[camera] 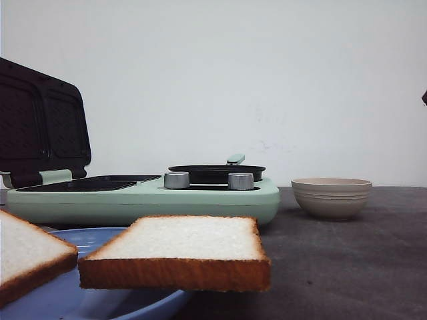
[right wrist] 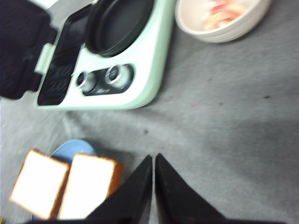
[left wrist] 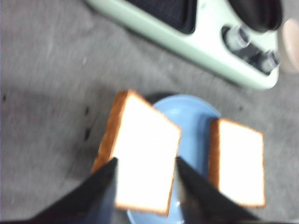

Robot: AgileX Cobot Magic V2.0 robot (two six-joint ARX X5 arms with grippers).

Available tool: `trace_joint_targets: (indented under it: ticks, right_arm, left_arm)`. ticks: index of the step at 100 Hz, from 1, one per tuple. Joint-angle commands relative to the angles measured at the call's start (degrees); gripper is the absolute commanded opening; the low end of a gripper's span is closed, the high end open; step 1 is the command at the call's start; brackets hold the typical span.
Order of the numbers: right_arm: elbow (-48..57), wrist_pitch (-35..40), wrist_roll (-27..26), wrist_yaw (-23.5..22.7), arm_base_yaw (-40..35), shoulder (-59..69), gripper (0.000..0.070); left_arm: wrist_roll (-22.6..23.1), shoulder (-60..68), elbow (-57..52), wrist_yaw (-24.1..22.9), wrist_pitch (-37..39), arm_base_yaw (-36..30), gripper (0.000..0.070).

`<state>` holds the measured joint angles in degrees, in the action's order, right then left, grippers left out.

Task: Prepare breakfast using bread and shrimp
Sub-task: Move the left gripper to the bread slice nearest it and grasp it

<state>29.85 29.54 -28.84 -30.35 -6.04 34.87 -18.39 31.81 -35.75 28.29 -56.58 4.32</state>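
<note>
Two slices of white bread lie on a blue plate [camera: 100,303] at the front left: a left slice [camera: 27,257] and a right slice [camera: 183,250] that overhangs the rim. Pink shrimp [right wrist: 224,11] sit in a beige bowl [right wrist: 219,23] at the right [camera: 331,197]. My left gripper [left wrist: 145,163] is open above the left slice [left wrist: 142,149], one finger to each side of it in the blurred view; whether it touches is unclear. The other slice [left wrist: 237,161] lies beside it. My right gripper [right wrist: 153,161] is shut and empty over bare table, right of the slices [right wrist: 88,186].
A mint-green breakfast maker [camera: 147,197] stands behind the plate, its lid [camera: 40,123] open at the left. It has a black round pan [camera: 217,172] and two silver knobs [right wrist: 112,74]. The table is dark grey [camera: 347,267].
</note>
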Motion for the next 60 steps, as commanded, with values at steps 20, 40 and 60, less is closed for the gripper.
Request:
trace_joint_targets:
  ticks: [20,40,60]
  right_arm:
    - [0.96,-0.26,1.31,-0.50,-0.20,0.22,0.0343]
    - [0.96,-0.26,2.43,-1.18,-0.20,0.22,0.0343]
    - [0.96,-0.28,2.93,-1.20,-0.22,0.22,0.0343]
  left_arm:
    - [1.25,8.48,-0.96,-0.33,-0.39,0.07,0.0447]
    - [1.84,15.06,-0.96,-2.34,0.94,0.04,0.0447]
    - [3.93,20.35,-0.96,0.76,1.05,-0.15,0.0448]
